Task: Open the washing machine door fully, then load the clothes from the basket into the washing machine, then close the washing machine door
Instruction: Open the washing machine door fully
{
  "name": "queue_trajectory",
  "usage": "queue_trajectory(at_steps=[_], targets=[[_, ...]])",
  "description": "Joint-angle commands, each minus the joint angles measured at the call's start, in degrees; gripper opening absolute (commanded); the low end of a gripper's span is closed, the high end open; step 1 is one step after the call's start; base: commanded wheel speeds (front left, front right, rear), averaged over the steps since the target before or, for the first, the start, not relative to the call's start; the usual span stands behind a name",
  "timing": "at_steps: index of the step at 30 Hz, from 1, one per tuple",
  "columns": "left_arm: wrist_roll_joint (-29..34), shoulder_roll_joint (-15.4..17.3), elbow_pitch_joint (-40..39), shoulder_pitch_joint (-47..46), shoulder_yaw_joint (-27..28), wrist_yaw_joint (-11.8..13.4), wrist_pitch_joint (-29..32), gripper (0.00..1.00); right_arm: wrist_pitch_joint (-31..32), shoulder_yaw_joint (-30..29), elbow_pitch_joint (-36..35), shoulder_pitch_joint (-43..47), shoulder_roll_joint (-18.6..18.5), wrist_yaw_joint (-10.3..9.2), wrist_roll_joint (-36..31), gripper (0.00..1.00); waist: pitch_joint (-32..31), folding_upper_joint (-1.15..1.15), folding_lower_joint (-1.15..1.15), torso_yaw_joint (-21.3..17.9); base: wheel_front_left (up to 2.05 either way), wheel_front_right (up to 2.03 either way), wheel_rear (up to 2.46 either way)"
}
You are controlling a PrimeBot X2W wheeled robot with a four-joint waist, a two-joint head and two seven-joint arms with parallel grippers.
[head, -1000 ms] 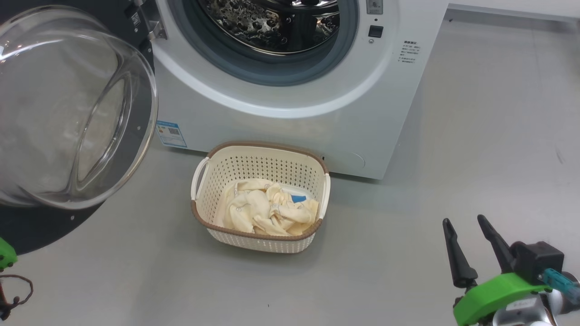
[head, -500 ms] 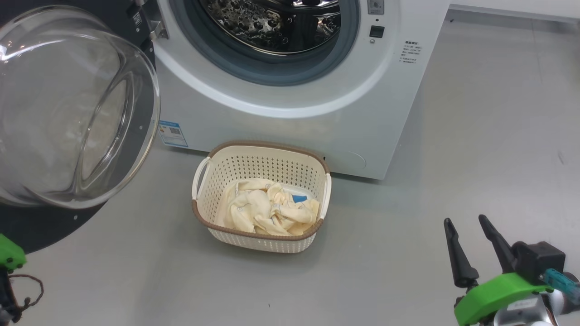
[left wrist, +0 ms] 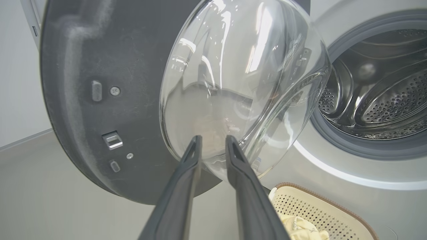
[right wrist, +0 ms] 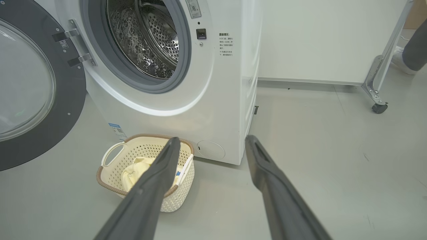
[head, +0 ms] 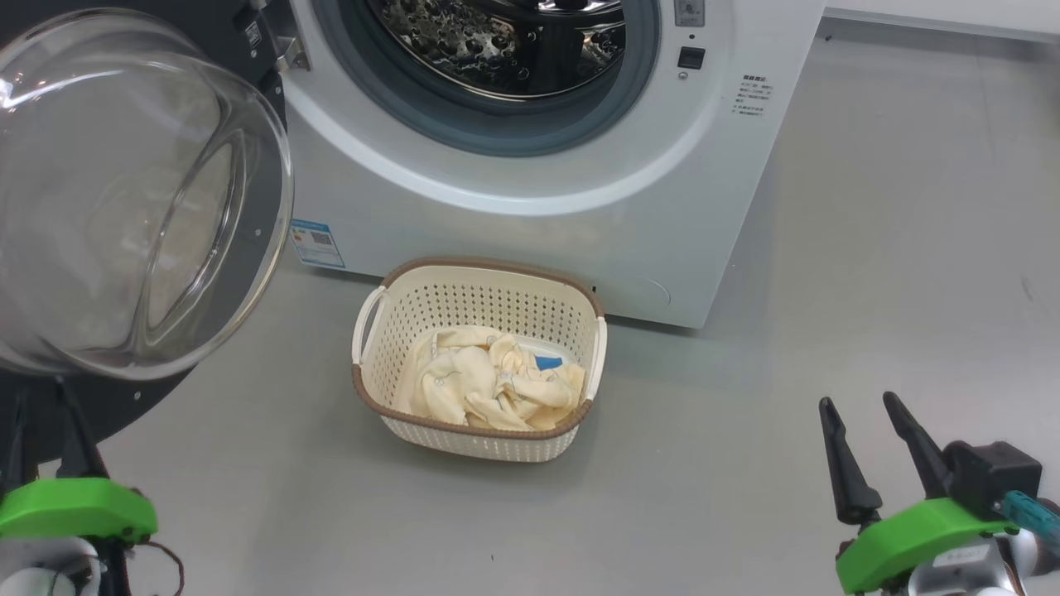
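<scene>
The washing machine point(head: 530, 223) stands with its steel drum point(head: 505, 41) exposed. Its door point(head: 124, 207) is swung out to the left, the glass bowl bulging toward me. In front of the washer the basket point(head: 480, 265) sits on the floor, holding the cream clothes point(head: 489, 385) with a blue patch. My left gripper point(head: 41, 397) is at the lower left, just below the door's black rim. In the left wrist view its fingers point(left wrist: 196, 146) stand slightly apart and empty before the glass point(left wrist: 240, 83). My right gripper point(head: 857, 401) is open and empty, right of the basket point(right wrist: 100, 173).
Grey floor lies open to the right of the washer. In the right wrist view a metal frame leg on a caster point(right wrist: 379, 107) stands at the far right by a white wall panel, and a person's leg and shoe point(right wrist: 413, 46) show behind it.
My left gripper has moved further into the head view at the lower left, and its fingers have parted. The head view has shifted slightly. The right gripper, basket and clothes are as before.
</scene>
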Motion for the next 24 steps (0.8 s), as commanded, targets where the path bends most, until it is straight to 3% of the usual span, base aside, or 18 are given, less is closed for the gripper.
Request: queue_trajectory(at_steps=[1, 2, 5, 7, 24], targets=[[0.66, 1.83, -2.36, -1.79, 2.37, 4.0, -0.79, 0.47, -0.68, 0.93, -1.91, -2.53, -0.5, 0.24, 0.18, 1.0, -0.02, 0.0, 0.0, -0.06, 0.0, 0.0, 0.0], [1.02, 1.46, -3.34, -1.27, 1.94, 3.95, -0.79, 0.49, -0.7, 0.92, -1.89, -2.52, -0.5, 0.24, 0.19, 1.0, -0.04, 0.0, 0.0, -0.14, 0.0, 0.0, 0.0], [2.15, 0.59, -5.78, -0.15, 0.44, 3.96, -0.79, 0.9, -0.83, 0.97, -1.7, -2.48, -0.5, 0.24, 0.25, 1.0, -0.24, 0.0, 0.0, -0.47, 0.0, 0.0, 0.0], [2.74, 0.29, -6.98, 0.35, -0.51, 3.83, -0.79, 1.0, -0.94, 0.99, -1.52, -2.45, -0.5, 0.24, 0.29, 1.0, -0.42, 0.0, 0.0, -0.8, 0.0, 0.0, 0.0], [5.89, -3.36, -11.25, 2.39, -9.52, 2.76, 0.78, 1.0, -1.45, 1.27, -0.79, -2.72, -0.5, 0.24, -0.31, 1.0, -1.03, 0.0, 0.0, -5.77, 0.0, 0.0, 0.0]])
